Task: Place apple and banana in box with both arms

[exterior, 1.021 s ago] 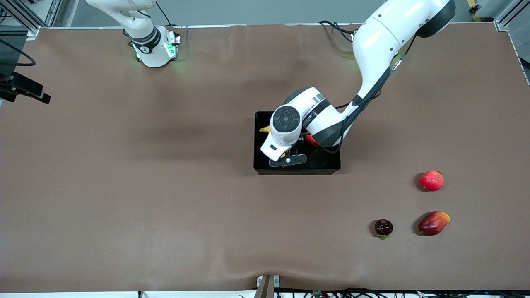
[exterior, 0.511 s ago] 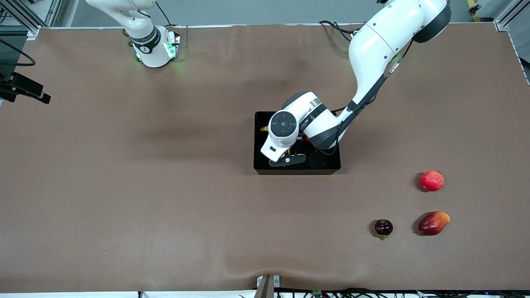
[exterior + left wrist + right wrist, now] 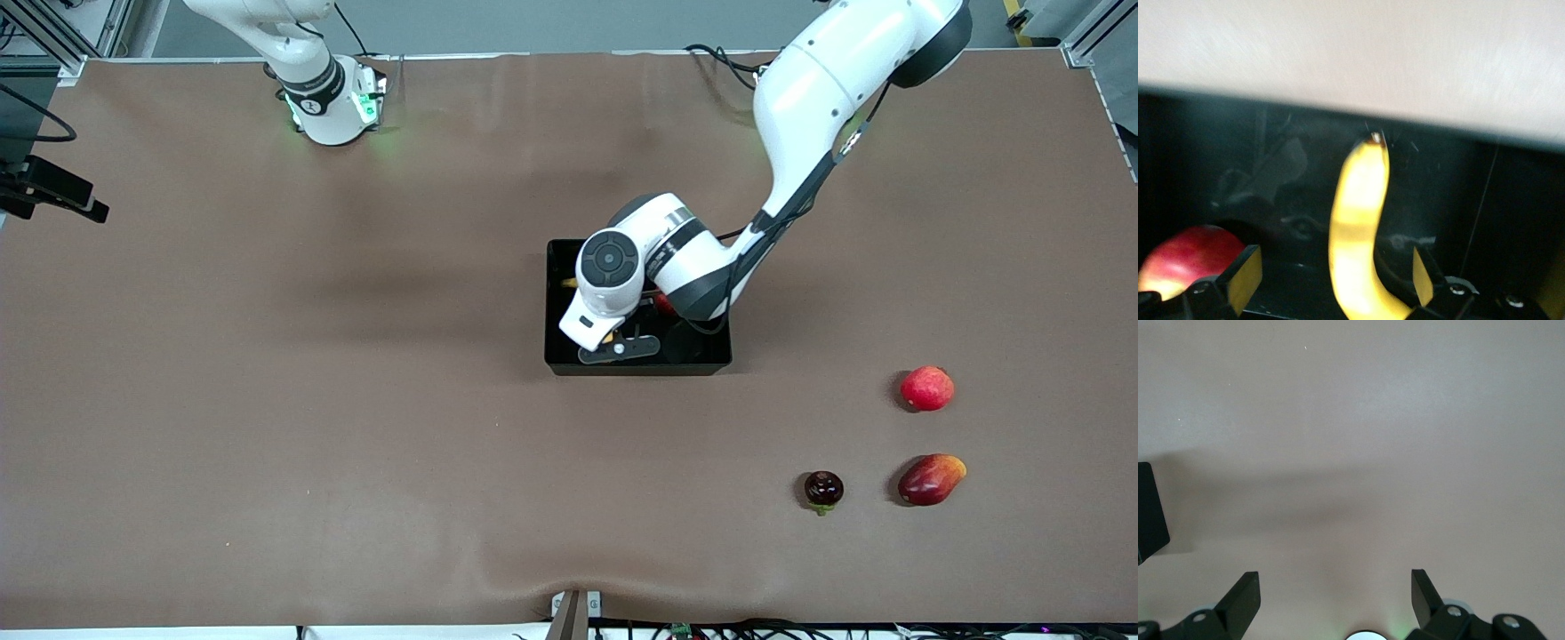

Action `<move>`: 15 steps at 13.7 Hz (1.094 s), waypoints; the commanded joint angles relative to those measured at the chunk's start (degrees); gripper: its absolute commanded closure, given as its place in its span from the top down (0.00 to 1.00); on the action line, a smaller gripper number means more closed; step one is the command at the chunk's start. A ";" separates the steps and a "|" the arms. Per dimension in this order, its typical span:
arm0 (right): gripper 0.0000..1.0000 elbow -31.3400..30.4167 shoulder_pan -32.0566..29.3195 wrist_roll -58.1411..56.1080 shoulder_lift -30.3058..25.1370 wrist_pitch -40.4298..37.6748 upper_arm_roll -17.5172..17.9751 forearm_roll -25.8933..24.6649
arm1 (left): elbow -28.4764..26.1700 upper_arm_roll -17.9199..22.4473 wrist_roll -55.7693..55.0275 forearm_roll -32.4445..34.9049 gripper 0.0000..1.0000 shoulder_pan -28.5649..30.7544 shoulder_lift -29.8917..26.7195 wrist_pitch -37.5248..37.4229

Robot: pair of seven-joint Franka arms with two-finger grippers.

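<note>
Task all but done: the left gripper [image 3: 1331, 277], jaws spread inside the box [image 3: 560, 360], brackets the released banana [image 3: 1355, 247] with the apple [image 3: 1188, 260] just beside it, while the right gripper [image 3: 1335, 597] waits open over bare table.

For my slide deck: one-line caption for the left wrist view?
Open left gripper over the black box, straddling the banana lying inside beside the apple.

High front overview, wrist cameras close, downward
</note>
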 commanded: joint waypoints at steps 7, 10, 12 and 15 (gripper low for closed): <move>1.00 1.02 -0.53 -0.12 0.40 -0.16 0.32 0.19 | 2.15 -0.38 9.44 -8.44 1.00 18.69 -22.33 -15.01; 1.00 1.02 -0.53 -0.21 0.40 -0.16 0.32 0.19 | 2.23 -0.46 19.36 -11.96 1.00 25.64 -27.52 -15.01; 1.00 1.02 -0.62 -0.12 0.49 -0.16 0.32 0.19 | 2.15 -0.46 26.92 -14.67 1.00 29.86 -30.86 -15.36; 1.00 1.02 -0.71 -0.12 0.40 -0.16 0.32 0.27 | 2.06 -0.29 30.46 -14.78 1.00 34.00 -34.56 -20.88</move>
